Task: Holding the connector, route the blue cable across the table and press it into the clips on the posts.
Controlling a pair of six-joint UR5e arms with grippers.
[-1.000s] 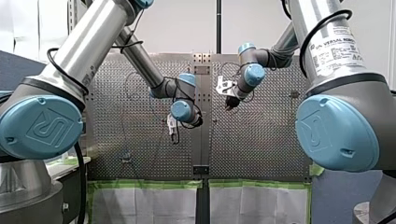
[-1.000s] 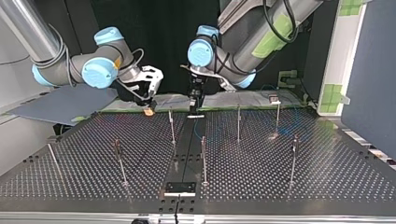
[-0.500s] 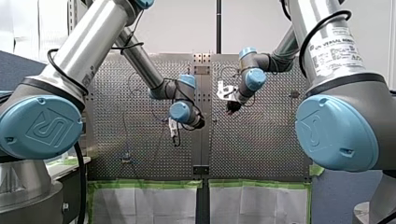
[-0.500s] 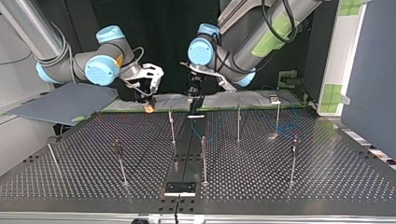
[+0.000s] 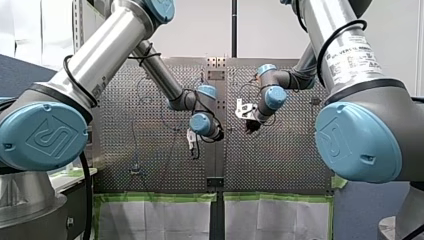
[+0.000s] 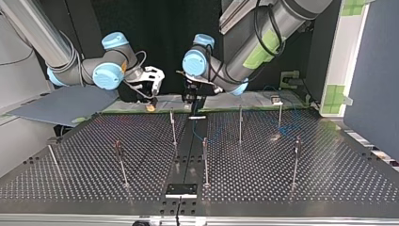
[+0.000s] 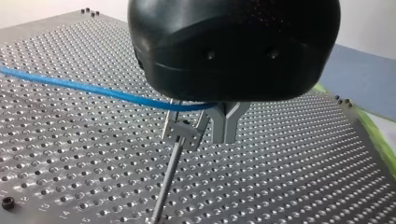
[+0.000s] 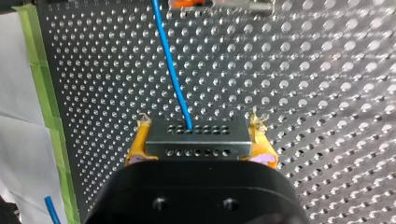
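Yellow-padded right gripper [image 8: 200, 136]: clamped on the two ends of the connector, above the perforated metal tabletop [image 6: 291, 183], near the middle of its edge on the arms' side.
Grey metal connector block with rows of small holes [image 8: 197, 143]: pinched level between those pads, cable side facing away from the wrist.
Thin blue cable [image 8: 170, 70]: leaves the connector's far face, runs ahead over the tabletop, and in the left wrist view passes under the left gripper's body.
Black left gripper [image 7: 217, 131]: near the right gripper, at the same edge; spread or pressed together, cannot tell.
Thin metal post [image 7: 164, 186] with a small clip [image 7: 181, 133] on top: stands just beside the left gripper and just under the cable, seemingly not yet holding it.
Step in hand: probably lining the cable up over this clip, with pressing-in not yet done.
Next move: likely calls for lowering the cable straight into the clip's slot, with tension held from the connector end and no sideways offset.
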